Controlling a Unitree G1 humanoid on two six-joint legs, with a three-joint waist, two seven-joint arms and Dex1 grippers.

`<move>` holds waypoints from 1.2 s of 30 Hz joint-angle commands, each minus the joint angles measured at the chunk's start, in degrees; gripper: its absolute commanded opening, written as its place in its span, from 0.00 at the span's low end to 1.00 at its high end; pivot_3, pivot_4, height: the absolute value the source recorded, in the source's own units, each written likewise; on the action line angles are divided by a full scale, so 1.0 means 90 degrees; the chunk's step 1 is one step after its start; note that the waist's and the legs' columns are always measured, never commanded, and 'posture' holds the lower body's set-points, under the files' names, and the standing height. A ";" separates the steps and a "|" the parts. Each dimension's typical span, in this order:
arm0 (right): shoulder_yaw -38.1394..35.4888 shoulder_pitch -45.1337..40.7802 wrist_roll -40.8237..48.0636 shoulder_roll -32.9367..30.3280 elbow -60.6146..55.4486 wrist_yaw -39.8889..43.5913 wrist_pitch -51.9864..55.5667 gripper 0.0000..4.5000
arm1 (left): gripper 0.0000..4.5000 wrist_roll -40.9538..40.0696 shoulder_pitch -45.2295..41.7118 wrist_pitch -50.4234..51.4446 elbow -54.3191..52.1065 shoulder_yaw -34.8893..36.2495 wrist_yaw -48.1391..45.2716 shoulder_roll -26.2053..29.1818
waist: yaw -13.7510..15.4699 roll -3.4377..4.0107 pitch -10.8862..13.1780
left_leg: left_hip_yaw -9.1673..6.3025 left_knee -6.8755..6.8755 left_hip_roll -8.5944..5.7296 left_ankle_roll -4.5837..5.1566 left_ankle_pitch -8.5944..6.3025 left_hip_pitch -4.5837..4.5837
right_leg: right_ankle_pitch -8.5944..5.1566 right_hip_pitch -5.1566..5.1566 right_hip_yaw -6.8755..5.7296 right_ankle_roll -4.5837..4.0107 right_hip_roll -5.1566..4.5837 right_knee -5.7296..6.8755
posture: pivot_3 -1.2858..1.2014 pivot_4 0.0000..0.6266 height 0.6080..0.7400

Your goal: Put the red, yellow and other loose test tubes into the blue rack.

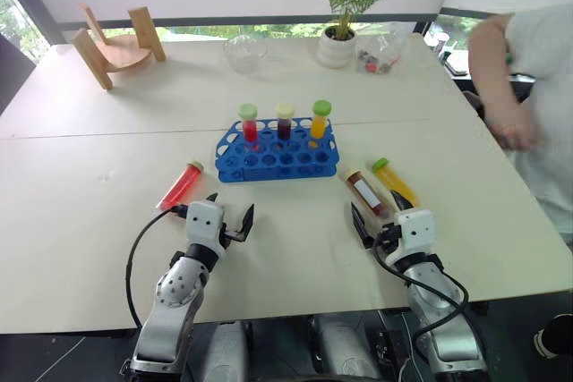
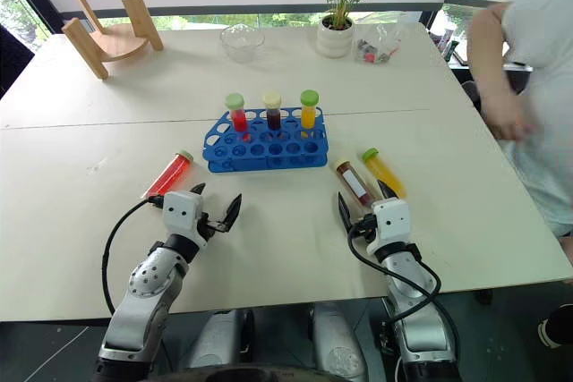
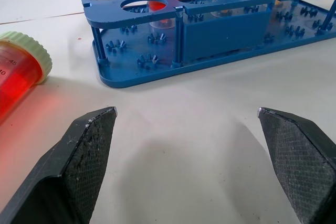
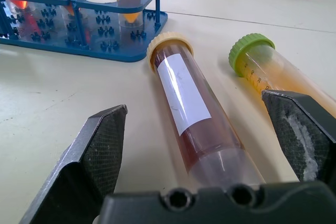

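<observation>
The blue rack (image 1: pixel 276 155) stands mid-table with three capped tubes upright in its back row. A loose red tube with a green cap (image 1: pixel 181 185) lies left of the rack, just ahead and left of my left gripper (image 1: pixel 230 207), which is open and holds nothing. In the left wrist view the red tube (image 3: pixel 18 74) lies outside the left finger. Right of the rack lie a brown labelled tube (image 4: pixel 191 111) and a yellow-orange tube (image 4: pixel 273 74). My right gripper (image 1: pixel 378 212) is open, and the brown tube's near end lies between its fingers, not clamped.
A wooden stand (image 1: pixel 116 46) sits at the back left, with a glass bowl (image 1: pixel 243 51), a potted plant (image 1: pixel 340 38) and a clear bag of small items (image 1: pixel 380 55) along the back. A person (image 1: pixel 528 87) stands at the table's right side.
</observation>
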 commanded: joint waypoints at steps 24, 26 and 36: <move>-0.0167 0.0031 0.0061 -0.0157 -0.0447 0.0186 0.0058 1.00 | 0.99 -0.0112 0.0010 0.0008 -0.0218 -0.0064 -0.0176 -0.0011 | 0.0003 0.0000 0.0000 | -0.0001 0.0000 0.0000 0.0002 -0.0001 -0.0012 | 0.0001 0.0000 -0.0003 0.0001 -0.0001 -0.0015 | 0.52 0.24 1.00; -0.0163 0.0006 0.0034 -0.0250 -0.0514 0.0264 0.0054 1.00 | 0.99 -0.0104 -0.0016 0.0019 -0.0238 -0.0060 -0.0208 0.0029 | 0.0003 0.0001 0.0000 | -0.0001 0.0000 0.0000 0.0002 -0.0001 -0.0012 | 0.0001 0.0000 -0.0003 0.0001 -0.0001 -0.0015 | 0.52 0.24 1.00; -0.0824 -0.1089 0.1305 -0.1694 -0.2382 0.1305 0.3738 1.00 | 0.99 -0.1953 -0.0812 0.1830 -0.1452 0.0749 -0.2168 0.1858 | -0.0008 0.0009 0.0007 | -0.0006 0.0008 0.0001 0.0002 0.0000 -0.0025 | 0.0007 -0.0011 -0.0007 -0.0004 0.0000 -0.0011 | 0.52 0.24 1.00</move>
